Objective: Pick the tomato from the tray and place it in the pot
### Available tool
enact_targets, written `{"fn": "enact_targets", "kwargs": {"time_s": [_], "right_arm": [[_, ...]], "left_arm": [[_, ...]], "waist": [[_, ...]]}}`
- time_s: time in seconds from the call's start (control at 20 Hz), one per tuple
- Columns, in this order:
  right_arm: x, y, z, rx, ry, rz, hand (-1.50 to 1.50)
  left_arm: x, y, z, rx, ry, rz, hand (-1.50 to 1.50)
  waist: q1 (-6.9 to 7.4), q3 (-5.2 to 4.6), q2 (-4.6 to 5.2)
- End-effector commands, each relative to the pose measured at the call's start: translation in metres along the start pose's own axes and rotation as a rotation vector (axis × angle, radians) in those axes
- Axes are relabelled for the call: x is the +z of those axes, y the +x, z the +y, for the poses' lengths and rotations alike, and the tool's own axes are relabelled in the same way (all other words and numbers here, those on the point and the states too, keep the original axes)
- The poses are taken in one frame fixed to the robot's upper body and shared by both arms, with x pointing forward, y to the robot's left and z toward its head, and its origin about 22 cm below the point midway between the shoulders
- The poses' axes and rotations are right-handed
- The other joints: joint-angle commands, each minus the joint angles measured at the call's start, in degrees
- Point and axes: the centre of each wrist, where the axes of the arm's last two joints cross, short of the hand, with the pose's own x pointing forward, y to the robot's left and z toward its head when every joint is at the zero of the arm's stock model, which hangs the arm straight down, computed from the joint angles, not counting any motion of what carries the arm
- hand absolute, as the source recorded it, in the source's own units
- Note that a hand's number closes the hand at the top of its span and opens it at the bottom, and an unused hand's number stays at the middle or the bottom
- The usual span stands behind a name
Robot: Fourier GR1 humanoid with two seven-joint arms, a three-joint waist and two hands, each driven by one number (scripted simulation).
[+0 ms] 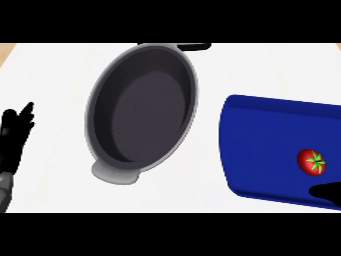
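Your right hand [339,194] shows only as a dark shape at the lower right edge, over the near corner of the blue tray [269,145]. You cannot tell from here whether it is spread or closed, and nothing shows in it. The tomato [312,162] lies on the tray just beyond that hand, near it but apart, green stalk up, so the pick is not yet made. As I judge it, everything is left to do: grasp, lift, carry to the left, set down. The pot [140,115] stands beside the tray on its left without touching it, its dark inside bare and one grey handle [115,174] toward you. Between the two lies only white counter [47,75] — nothing blocks the way across, though the tray's edge and the pot's rim will both need clearing. Your left hand [9,142] rests open at the left edge, fingers up, well apart from the pot.
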Motion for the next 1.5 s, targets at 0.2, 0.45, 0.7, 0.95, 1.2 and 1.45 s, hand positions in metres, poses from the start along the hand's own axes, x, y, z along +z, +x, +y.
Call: {"fn": "enact_targets", "kwargs": {"time_s": [0.2,0.45,0.7,0.95,1.2,1.45], "right_arm": [[0.010,0.009,0.001,0.002,0.052,0.201,-1.50],[-0.008,-0.006,0.013,0.031,0.067,0.228,-1.50],[-0.022,0.002,0.024,0.025,0.083,0.257,-1.50],[-0.027,-0.007,0.039,0.037,0.059,0.217,-1.50],[-0.057,-0.002,0.034,0.068,0.058,0.236,-1.50],[-0.053,0.012,0.059,0.056,0.092,0.285,-1.50]], "left_arm": [[-0.004,0.002,-0.003,0.001,0.006,0.014,0.00],[0.001,0.005,-0.012,0.005,-0.013,0.003,0.00],[0.021,-0.001,-0.001,0.007,-0.015,-0.011,0.00],[0.012,-0.008,-0.018,0.000,-0.003,-0.009,0.00],[0.005,-0.008,0.000,-0.010,-0.001,-0.004,0.00],[0.004,0.017,-0.021,0.008,-0.002,-0.024,0.00]], "waist": [[-0.66,0.19,0.07],[-0.63,0.24,0.09],[0.57,0.24,0.08],[-0.35,0.24,0.09],[0.07,0.25,0.20],[-0.02,0.25,0.20]]}}
